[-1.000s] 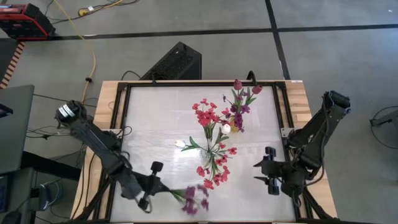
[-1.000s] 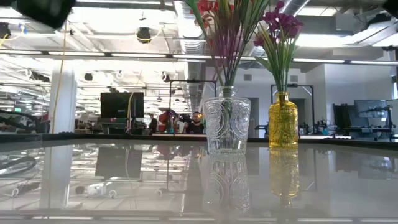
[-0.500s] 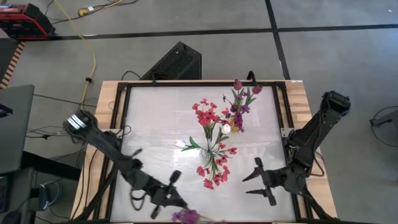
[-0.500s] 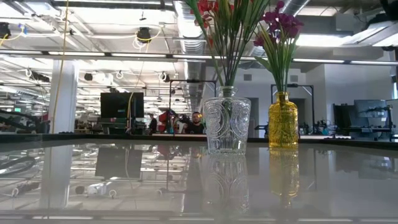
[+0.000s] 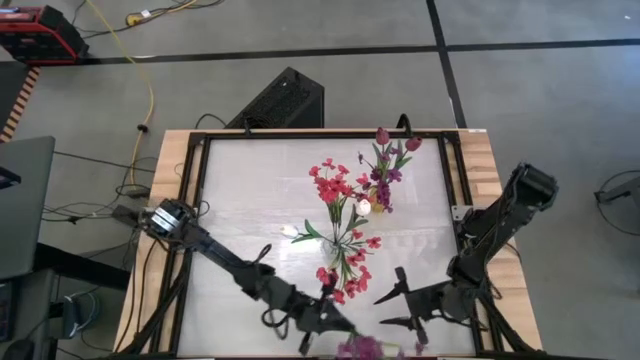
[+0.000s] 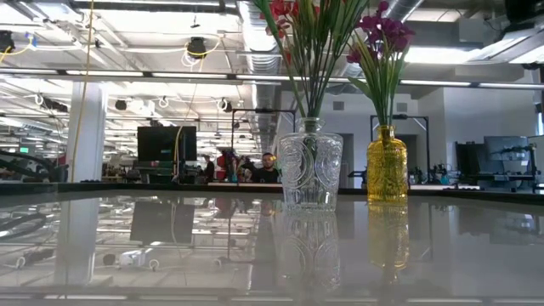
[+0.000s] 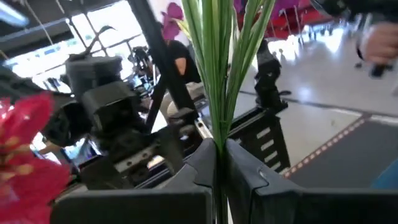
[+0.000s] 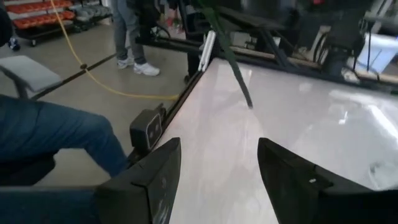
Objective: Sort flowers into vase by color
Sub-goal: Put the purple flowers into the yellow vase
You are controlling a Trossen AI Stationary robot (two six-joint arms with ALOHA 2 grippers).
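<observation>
Because the left pincer point(image 5: 322, 330) squeezes only the thin stalks of the purple flowers point(image 5: 362, 347), they could slip or bump the part-open right pincer point(image 5: 395, 310) close by.

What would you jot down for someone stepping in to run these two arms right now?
Left gripper: shut on a purple flower stem, carried at the table's near edge; its blossom shows there.
Right gripper: open, empty, close beside it near that edge.
Clear vase: mid-table, holding red-pink flowers.
Yellow vase: behind it, holding purple flowers.
Done: most stems are in vases.
Left: get the held purple stem into the yellow vase, probably via the right gripper.
</observation>
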